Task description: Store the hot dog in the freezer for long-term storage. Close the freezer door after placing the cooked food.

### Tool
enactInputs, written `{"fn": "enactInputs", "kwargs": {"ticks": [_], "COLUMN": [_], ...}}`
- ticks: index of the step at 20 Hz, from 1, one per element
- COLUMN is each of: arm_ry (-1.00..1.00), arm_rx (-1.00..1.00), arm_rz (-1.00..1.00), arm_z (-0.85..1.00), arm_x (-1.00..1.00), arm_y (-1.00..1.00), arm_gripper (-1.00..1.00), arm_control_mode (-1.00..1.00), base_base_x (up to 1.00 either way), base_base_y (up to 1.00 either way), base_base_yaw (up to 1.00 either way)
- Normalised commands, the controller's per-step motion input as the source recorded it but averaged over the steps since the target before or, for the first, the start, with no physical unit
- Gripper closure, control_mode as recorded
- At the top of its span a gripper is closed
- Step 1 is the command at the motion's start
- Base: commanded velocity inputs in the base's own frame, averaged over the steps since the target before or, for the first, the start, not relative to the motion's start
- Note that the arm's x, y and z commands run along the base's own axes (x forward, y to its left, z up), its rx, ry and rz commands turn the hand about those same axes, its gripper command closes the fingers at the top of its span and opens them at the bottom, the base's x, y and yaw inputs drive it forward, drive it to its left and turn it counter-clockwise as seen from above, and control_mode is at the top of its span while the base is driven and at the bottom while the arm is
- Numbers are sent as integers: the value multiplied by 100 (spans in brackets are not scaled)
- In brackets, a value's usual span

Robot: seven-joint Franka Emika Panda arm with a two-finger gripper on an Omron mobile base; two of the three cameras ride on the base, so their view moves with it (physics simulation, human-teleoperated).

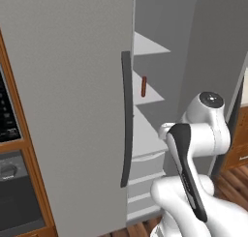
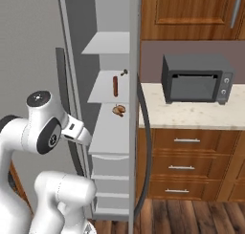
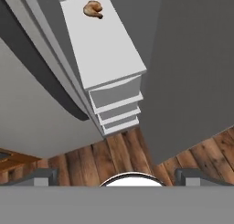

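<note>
Landmark: the freezer, interior open to view. The wider grey door stands shut immediately left of the opening, and its long dark bar handle runs vertically along the edge beside the opening. White inner shelves are stacked inside. The hot dog rests on the second visible shelf, lying lengthwise, reddish-brown, touching nothing else. White drawers sit below the shelves. The freezer door stands swung out to the right of the opening. The white arm rises in front of the lower right of the freezer, covering part of that door. A black oven front in wood trim is left of the wider door. Wood floor lies below.
</note>
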Motion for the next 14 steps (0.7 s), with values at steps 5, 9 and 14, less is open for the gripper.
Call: {"fn": "enactInputs", "kwargs": {"ticks": [5,9,14], "arm_ry": [0,0,0], "arm_rx": [0,0,0], "arm_rz": [0,0,0], "arm_z": [0,0,0], "arm_x": [0,0,0], "arm_y": [0,0,0], "arm_gripper": [-100,-100,-100], "arm_control_mode": [100,100,100], "base_base_x": [-47,-66,-38], "base_base_y": [-1,-17,-18], "base_base_yaw": [13,10,15]}}
